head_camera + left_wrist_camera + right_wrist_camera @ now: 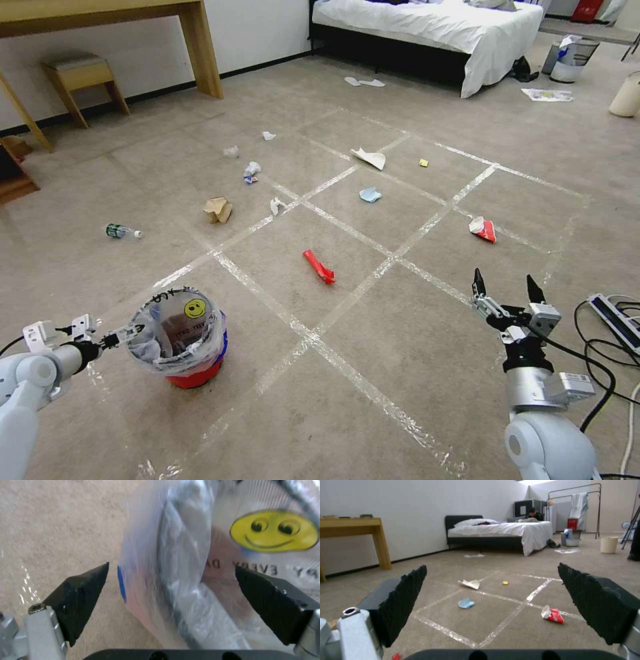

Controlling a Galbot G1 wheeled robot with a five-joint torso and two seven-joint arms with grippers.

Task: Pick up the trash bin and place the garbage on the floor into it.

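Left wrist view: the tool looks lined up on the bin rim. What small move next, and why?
Probably close the left tool. Its fingers stand open astride the bagged rim of the trash bin, one outside, one inside near the smiley sticker, and nothing is gripped yet. The right tool waits open above the floor.

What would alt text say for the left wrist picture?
The left gripper has its black jaws open astride the rim of the small red trash bin, lined with clear plastic, one inside, one outside. Beige carpet floor lies beside.

L claw [137,330] at trash bin [179,339] rim; R claw [507,287] open, above floor [373,413].
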